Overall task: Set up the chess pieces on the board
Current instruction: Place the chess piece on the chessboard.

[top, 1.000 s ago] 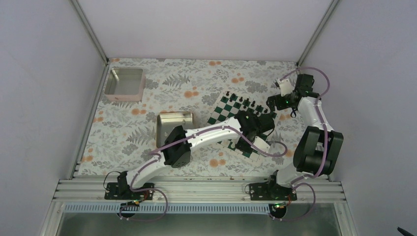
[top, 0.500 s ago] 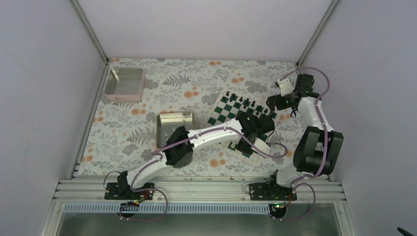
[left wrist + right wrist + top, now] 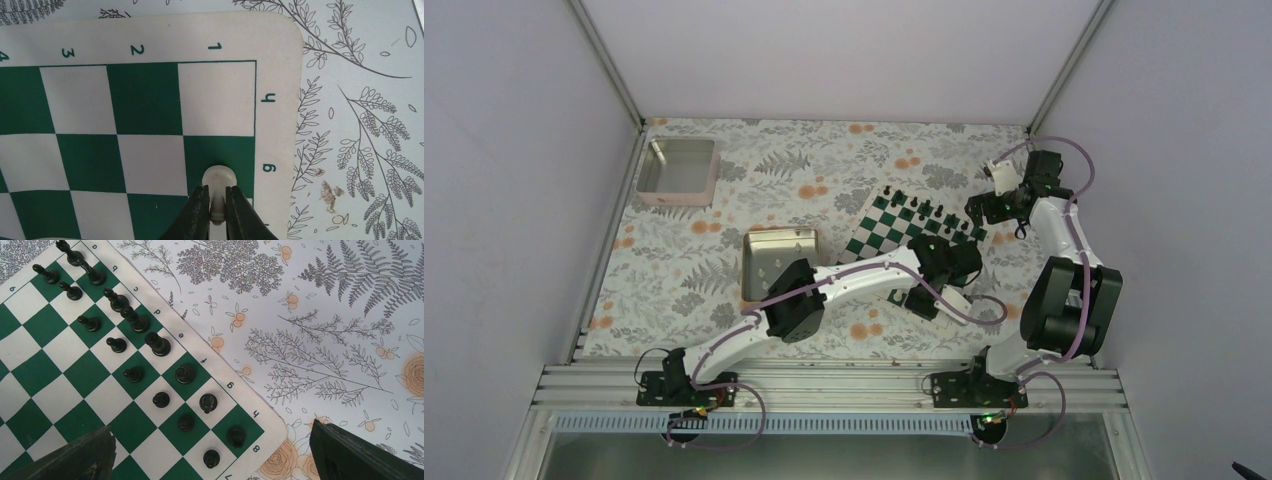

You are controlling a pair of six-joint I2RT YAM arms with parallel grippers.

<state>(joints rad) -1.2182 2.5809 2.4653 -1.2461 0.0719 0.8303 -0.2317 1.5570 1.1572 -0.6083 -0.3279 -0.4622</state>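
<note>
Chess pieces: one white piece (image 3: 218, 176) is pinched in the left pincer (image 3: 216, 200). The jaws are narrow on its stem and the round base pokes just past the fingertips. It sits over the dark square in the edge row marked 1 on the board (image 3: 280, 45), next to the white corner square. We can't tell if its base touches. Its long axis runs along the fingers, seemingly upright to the board, so the coming move looks like straight down and let go. The left arm is the nearer one. The right pincer (image 3: 211, 430) hangs wide and empty over the black pieces (image 3: 132, 320) at the far edge. Versus a second back, the left elbow swung right and the wrist eased down toward the board, grip unchanged. The right arm barely moved.
</note>
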